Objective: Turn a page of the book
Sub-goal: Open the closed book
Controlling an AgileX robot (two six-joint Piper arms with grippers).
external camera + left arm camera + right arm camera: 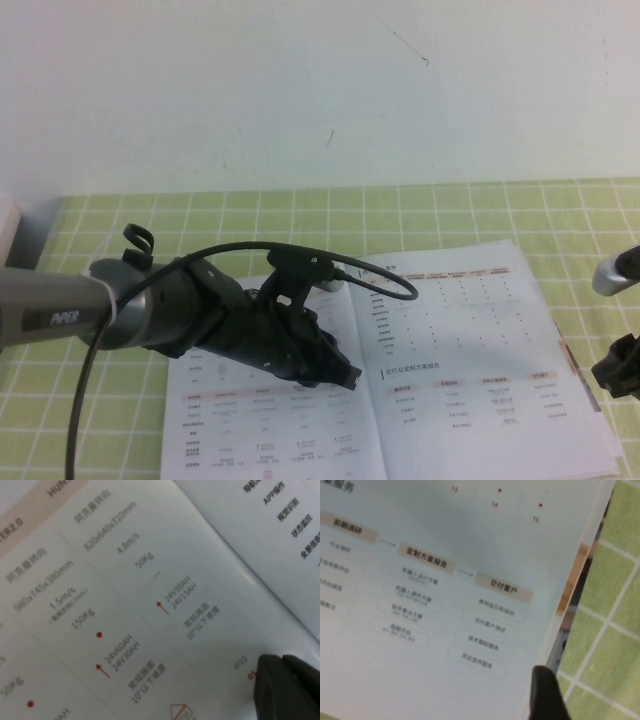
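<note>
right gripper (618, 365): held at the book's right edge, jaws spread, nothing gripped | left gripper (345, 377): lowered over the left page near the spine, fingers closed | book (470, 400): laid open and flat on the green checked cloth (300, 215) | page (445, 605): rightmost leaf, lying flat

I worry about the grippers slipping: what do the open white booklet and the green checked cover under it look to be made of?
The white open booklet looks like thin coated paper, smooth with a soft sheen. The green checked table cover appears matte, perhaps cloth or vinyl; unclear. The left gripper is over the left-hand page; the right gripper is open at the booklet's right edge.
</note>
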